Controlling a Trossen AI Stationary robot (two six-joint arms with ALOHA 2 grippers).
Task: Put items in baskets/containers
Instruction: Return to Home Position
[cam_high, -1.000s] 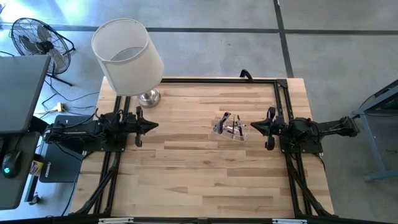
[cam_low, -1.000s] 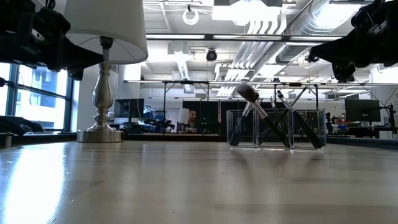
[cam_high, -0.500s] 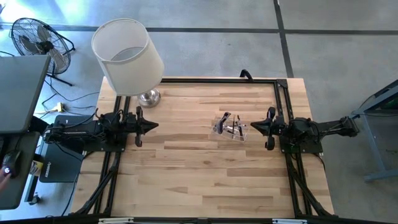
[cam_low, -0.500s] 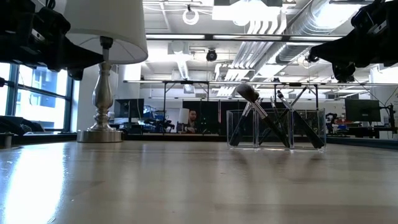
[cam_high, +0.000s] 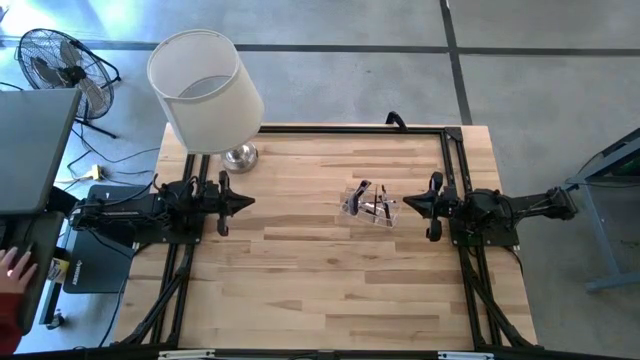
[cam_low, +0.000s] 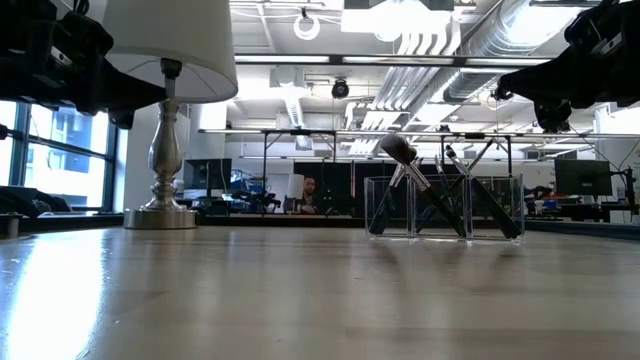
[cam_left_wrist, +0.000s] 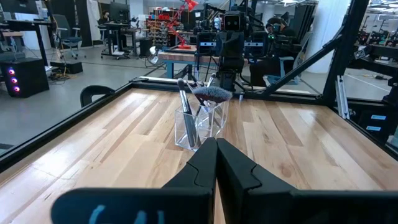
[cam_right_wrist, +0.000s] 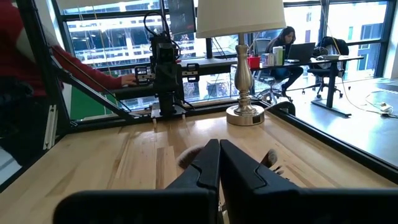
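Observation:
A small clear plastic box stands on the table right of centre, and the low view shows it as a divided box. Several slim dark-handled makeup brushes stand leaning in it, one with a fluffy head. My left gripper hovers shut at the table's left side, well away from the box. My right gripper hovers shut just right of the box, touching nothing. In the right wrist view its fingers hide most of the box.
A table lamp with a big white shade stands on its silver base at the far left corner. A black frame rail runs along the far edge. A person's hand shows off the table at the left.
Both arms and the box have kept still. A person's hand has come into view beside the laptop off the table's left side.

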